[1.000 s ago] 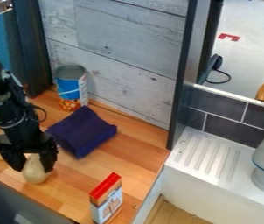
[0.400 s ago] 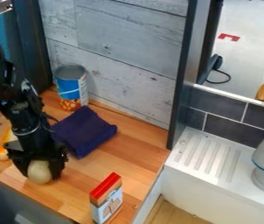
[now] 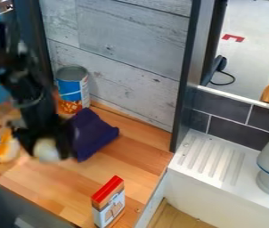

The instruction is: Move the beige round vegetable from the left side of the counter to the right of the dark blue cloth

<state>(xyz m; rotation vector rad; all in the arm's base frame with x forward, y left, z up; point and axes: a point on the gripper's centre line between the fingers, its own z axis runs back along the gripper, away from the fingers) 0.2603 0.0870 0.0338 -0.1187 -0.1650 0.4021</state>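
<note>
We see a light-brown wooden counter bearing a blue-and-orange cylindrical can at the back, a dark-purple folded cloth just beside it, a red-topped upright rectangular box in front, and an orange-and-cream elongated object left.

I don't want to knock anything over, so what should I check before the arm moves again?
1. Pale round object between the fingers of the gripper: ok.
2. Object lifted free of the counter: cannot tell.
3. Gripper clear of the dark purple cloth: cannot tell; they overlap in the view.
4. Blue can upright by the wall: ok.
5. Red-topped box upright, apart from the gripper: ok.
</note>
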